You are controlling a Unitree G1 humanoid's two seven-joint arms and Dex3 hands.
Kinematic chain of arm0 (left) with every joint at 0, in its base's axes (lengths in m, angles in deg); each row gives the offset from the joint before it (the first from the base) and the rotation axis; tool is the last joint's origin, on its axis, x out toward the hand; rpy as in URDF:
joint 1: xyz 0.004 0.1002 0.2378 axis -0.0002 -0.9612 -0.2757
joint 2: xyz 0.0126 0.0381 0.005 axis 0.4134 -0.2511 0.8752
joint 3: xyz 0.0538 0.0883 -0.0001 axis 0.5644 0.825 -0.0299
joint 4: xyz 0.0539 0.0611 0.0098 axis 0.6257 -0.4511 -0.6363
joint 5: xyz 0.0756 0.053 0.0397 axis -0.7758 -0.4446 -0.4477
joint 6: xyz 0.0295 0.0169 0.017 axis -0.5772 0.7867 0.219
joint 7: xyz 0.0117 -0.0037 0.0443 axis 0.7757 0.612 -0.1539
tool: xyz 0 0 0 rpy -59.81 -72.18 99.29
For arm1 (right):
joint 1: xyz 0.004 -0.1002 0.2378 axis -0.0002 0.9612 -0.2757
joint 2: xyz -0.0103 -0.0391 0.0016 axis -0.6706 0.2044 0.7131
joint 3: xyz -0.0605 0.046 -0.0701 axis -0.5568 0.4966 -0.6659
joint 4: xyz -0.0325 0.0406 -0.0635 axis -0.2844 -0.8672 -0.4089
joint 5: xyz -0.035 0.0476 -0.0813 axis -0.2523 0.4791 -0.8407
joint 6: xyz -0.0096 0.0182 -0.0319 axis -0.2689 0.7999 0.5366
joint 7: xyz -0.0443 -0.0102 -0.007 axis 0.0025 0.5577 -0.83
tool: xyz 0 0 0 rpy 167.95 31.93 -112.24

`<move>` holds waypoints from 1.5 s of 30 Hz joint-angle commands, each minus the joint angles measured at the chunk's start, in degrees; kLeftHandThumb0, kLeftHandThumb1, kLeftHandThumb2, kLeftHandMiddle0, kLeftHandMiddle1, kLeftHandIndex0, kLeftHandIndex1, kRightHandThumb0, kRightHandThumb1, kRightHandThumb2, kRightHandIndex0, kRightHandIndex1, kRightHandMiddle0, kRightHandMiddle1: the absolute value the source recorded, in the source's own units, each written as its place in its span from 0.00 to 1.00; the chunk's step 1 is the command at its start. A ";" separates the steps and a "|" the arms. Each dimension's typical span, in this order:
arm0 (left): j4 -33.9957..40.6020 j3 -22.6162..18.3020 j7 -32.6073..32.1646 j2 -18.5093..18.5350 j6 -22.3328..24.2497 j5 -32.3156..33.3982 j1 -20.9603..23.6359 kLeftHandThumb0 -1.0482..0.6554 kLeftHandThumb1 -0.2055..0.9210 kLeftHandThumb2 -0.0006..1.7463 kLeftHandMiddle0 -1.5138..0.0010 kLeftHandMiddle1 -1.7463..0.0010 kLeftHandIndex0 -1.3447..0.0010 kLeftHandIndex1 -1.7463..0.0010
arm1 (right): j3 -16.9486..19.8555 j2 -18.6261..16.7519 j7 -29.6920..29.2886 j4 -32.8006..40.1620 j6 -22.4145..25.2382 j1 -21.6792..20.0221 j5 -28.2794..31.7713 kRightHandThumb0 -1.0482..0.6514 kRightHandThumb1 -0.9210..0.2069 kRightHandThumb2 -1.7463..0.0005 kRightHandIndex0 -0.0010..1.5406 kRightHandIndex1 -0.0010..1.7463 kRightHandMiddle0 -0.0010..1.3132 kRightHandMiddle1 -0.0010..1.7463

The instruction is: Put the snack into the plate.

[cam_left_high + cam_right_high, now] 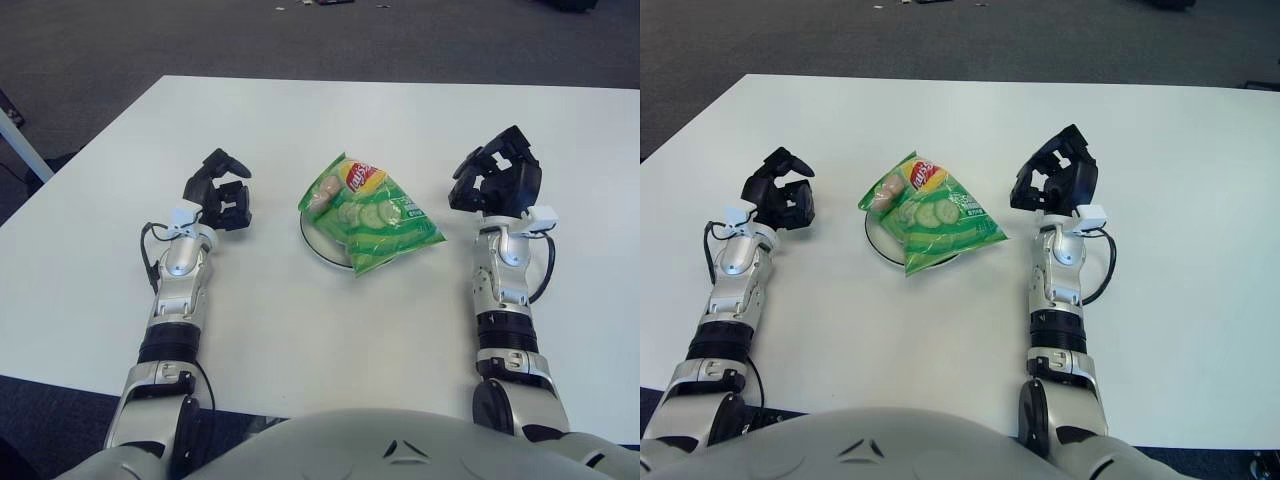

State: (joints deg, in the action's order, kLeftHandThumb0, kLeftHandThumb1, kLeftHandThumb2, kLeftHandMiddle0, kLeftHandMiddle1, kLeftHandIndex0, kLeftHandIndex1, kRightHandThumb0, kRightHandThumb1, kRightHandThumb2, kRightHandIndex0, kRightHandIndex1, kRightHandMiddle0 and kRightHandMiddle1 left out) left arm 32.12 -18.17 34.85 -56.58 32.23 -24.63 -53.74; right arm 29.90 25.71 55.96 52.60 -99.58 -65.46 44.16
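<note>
A green bag of chips [368, 211] lies across a small white plate [318, 247] in the middle of the white table [300, 120], covering most of it. My right hand [497, 180] is to the right of the bag, apart from it, fingers curled closed and holding nothing. My left hand [223, 196] is to the left of the plate, fingers curled closed and empty. Only the plate's left and front rim shows under the bag.
The table's far edge borders dark carpet [150, 40]. A pale table leg or post [15, 135] stands off the left side. Cables loop beside both wrists [548, 272].
</note>
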 commanded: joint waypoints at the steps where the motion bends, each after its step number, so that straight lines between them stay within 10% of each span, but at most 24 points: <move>1: -3.34 0.71 0.61 -3.71 1.92 1.06 -7.42 0.35 0.56 0.68 0.19 0.00 0.61 0.00 | 0.33 -1.21 3.26 -6.44 2.23 8.59 2.67 0.61 0.88 0.00 0.58 0.98 0.53 1.00; 10: -0.84 0.64 1.21 -3.98 4.34 2.24 -8.58 0.35 0.56 0.68 0.18 0.00 0.60 0.00 | 0.90 0.22 6.87 -3.70 14.10 9.23 6.45 0.61 0.89 0.00 0.58 1.00 0.56 0.96; 22: 1.53 0.73 1.52 -4.07 5.79 2.43 -9.84 0.35 0.55 0.69 0.18 0.00 0.60 0.00 | -0.05 2.13 9.13 -3.75 14.70 10.15 3.09 0.61 0.89 0.00 0.58 1.00 0.56 0.97; 41: 3.34 1.35 1.38 -4.54 5.53 1.43 -10.88 0.35 0.54 0.70 0.17 0.00 0.59 0.00 | -2.37 2.40 -6.01 -0.05 20.27 11.15 -10.84 0.61 0.87 0.00 0.58 1.00 0.52 0.99; 45: 3.51 1.62 0.83 -4.67 5.13 0.93 -11.08 0.35 0.52 0.71 0.17 0.00 0.58 0.00 | -2.89 2.24 -9.65 1.07 23.06 11.28 -13.71 0.37 0.68 0.14 0.82 1.00 0.53 1.00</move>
State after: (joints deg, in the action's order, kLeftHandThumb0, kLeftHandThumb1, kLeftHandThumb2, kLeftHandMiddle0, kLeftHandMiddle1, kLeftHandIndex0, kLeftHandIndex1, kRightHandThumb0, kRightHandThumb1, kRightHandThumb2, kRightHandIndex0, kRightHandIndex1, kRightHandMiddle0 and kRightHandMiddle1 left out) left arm 40.45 -17.59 35.94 -57.93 38.06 -22.85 -56.63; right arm 27.54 28.98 49.73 56.67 -79.43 -63.34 33.35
